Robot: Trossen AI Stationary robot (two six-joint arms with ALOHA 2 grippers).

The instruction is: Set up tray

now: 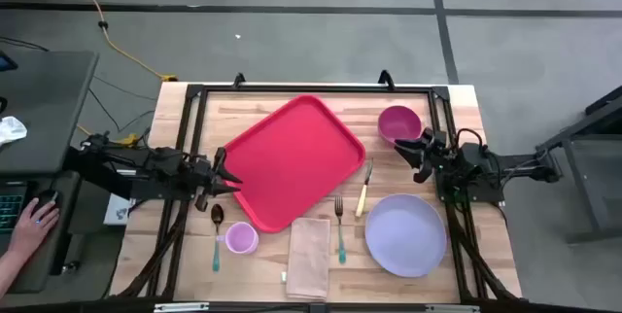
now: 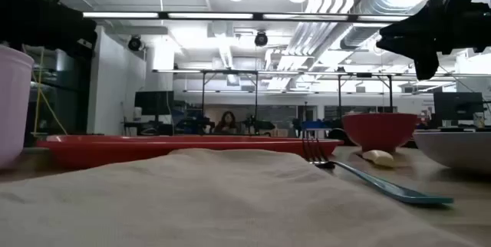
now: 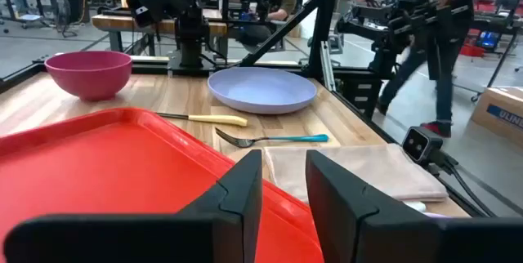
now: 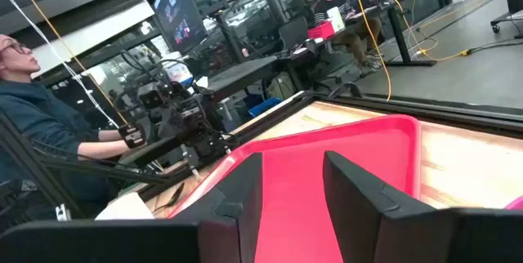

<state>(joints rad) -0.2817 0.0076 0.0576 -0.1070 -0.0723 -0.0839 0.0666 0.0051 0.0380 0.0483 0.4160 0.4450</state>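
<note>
Tray sitting skewed mid-tabletop, still empty. My left gripper hovering at its near-left edge, jaws spread, holding nothing. Right gripper waiting beside pink bowl, jaws spread too. Guessing next: straightening tray, then loading tableware.

1 tray, 1 bowl, 1 plate, 1 cup, 1 napkin, 1 fork, 1 knife, 1 spoon.
</note>
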